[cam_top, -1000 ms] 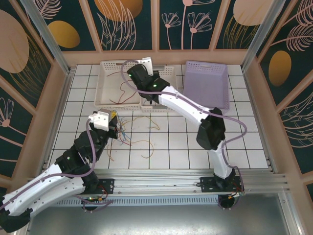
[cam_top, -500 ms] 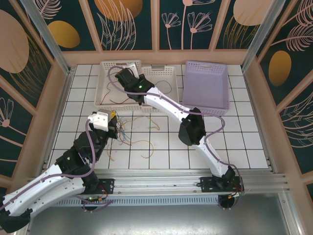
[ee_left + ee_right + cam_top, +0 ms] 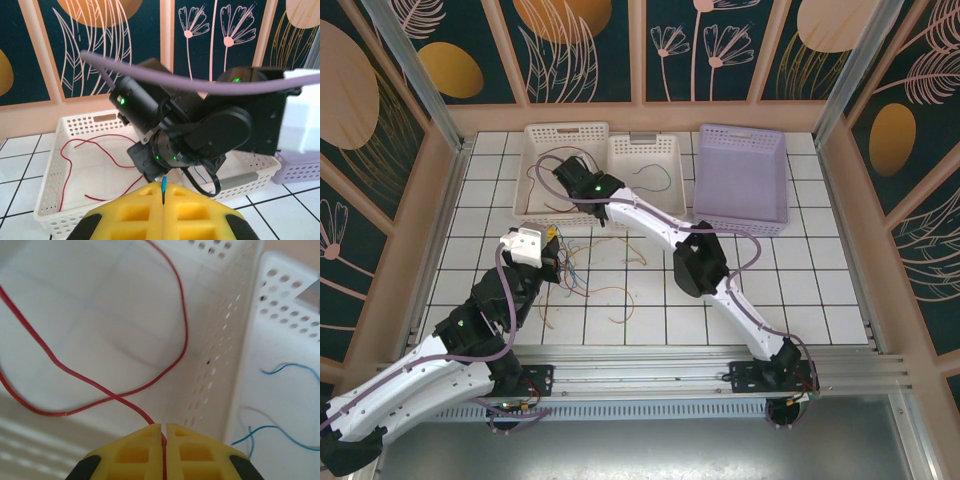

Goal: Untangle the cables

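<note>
Top external view showed the cables (image 3: 588, 272) lying loose on the white tiled table (image 3: 820, 290) toward 8 o'clock, a knot of blue, orange and green strands just beside the left gripper (image 3: 555, 246). Seen from the left wrist, that gripper's yellow fingers (image 3: 130, 210) were pressed together on a blue wire (image 3: 164, 184), whose end stood up out of the seam. At 12 o'clock from it the black bulk of the right arm (image 3: 210, 130) stood in the way, its purple-grey hose (image 3: 165, 82) crossing above, and hid much of the middle white basket (image 3: 260, 172) behind. From above, this arm lay stretched diagonally across the table toward 11 o'clock, its head over the left white basket (image 3: 533, 140). Through the right wrist camera, the right gripper (image 3: 163, 432) was closed, pinching a red wire (image 3: 182, 325) that ran from the seam toward 11 o'clock and curled in a wide loop over the basket floor. A perforated wall (image 3: 220, 340) rose at 1 o'clock; beyond it, at 3 o'clock, thin blue wires (image 3: 280, 367) lay in the middle basket. A purple basket (image 3: 740, 150) sat at 1 o'clock on the table, well apart from both grippers.
</note>
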Robot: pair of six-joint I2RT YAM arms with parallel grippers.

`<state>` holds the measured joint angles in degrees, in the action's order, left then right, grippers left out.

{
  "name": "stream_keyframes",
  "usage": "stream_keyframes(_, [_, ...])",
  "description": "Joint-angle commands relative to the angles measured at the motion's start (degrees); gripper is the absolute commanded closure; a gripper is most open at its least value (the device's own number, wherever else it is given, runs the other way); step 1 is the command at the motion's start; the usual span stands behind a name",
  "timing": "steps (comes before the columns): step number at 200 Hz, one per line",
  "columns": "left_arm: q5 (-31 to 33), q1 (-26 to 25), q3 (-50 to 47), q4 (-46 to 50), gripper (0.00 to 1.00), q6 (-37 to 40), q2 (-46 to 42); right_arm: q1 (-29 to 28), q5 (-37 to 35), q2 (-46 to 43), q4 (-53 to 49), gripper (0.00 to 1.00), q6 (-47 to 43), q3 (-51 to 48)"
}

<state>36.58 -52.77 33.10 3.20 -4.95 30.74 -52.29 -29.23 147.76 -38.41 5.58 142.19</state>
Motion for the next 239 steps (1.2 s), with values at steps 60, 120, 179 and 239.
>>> stream_keyframes(60, [0.54, 0.41, -0.25, -1.88, 1.0, 0.01, 0.28, -0.24, 5.09, 5.34, -0.74, 1.0, -1.5, 2.83])
stream_keyframes(120, [0.44, 0.5, -0.23, -1.88, 1.0, -0.05, 0.52, 0.17, 7.25, 5.78, -1.53, 1.0, -1.3, 3.26])
stream_keyframes(179, [0.45, 0.57, -0.23, -1.88, 1.0, 0.03, 0.49, 0.15, 7.15, 4.73, -2.54, 1.0, -1.19, 3.71])
stream_keyframes(239, [0.53, 0.66, -0.32, -1.97, 1.0, 0.12, 0.33, 0.13, 8.26, 2.68, -2.36, 0.83, -0.36, 3.97])
